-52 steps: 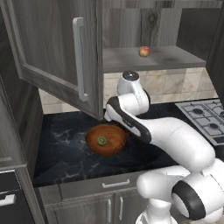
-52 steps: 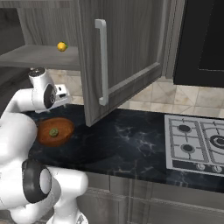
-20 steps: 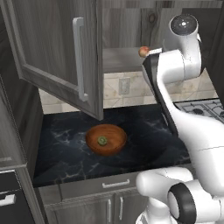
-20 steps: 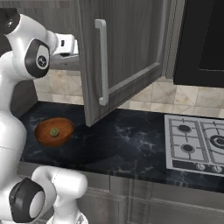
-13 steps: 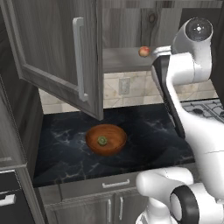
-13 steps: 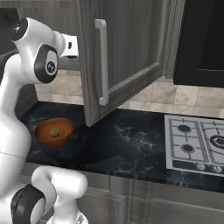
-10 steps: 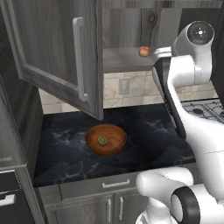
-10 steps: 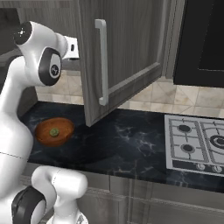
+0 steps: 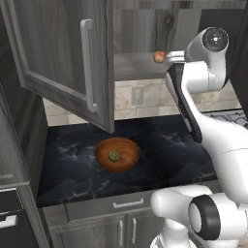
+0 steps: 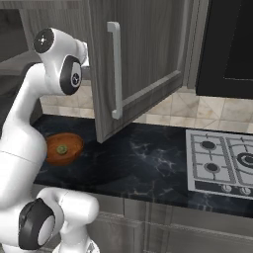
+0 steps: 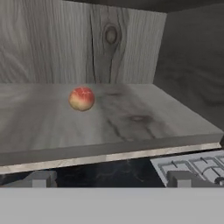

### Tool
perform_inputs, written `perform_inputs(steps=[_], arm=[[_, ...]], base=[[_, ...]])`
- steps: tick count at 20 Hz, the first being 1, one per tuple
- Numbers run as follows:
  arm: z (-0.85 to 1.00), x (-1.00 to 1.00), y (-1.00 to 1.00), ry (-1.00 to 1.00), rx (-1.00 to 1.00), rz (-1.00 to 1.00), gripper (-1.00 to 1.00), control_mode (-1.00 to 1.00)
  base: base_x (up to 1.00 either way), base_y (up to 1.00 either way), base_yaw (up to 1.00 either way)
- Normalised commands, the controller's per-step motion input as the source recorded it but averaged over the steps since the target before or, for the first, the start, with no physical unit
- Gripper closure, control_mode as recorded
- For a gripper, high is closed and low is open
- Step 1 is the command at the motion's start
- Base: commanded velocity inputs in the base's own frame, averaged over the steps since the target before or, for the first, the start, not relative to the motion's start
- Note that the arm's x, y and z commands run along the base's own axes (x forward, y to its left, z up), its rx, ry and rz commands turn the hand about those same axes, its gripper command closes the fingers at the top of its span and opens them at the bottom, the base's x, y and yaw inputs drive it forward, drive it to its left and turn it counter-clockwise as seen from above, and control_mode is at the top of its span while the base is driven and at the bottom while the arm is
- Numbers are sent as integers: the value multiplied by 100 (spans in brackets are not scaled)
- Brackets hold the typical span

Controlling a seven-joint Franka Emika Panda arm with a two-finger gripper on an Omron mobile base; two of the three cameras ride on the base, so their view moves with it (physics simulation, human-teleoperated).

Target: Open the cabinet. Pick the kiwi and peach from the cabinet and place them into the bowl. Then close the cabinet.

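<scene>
On the open dark grey wood-grain cabinet (image 9: 63, 72) shelf sits the round pink-red peach (image 11: 82, 98); gripper (image 11: 109, 177) wide open, empty; next: advance, close around it

A gas hob (image 10: 222, 165) sits on the dark marble counter (image 10: 143, 158)

We see soft, even light with no glare. The dark counter (image 9: 160, 160) stays dim, and the arm casts a faint shadow on it. In the hand view the shelf (image 11: 109, 127) looks pale and a bit blurry, and the cabinet's far corner is darker.
</scene>
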Motion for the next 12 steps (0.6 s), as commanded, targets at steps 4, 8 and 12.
perform_inputs(steps=[4, 8, 12], arm=[[0, 54, 0, 0, 13, 0, -100, -100], [0, 57, 1, 0, 14, 0, -100, -100], [0, 57, 3, 0, 17, 0, -100, -100]], base=[[0, 0, 0], [0, 0, 0], [0, 0, 0]])
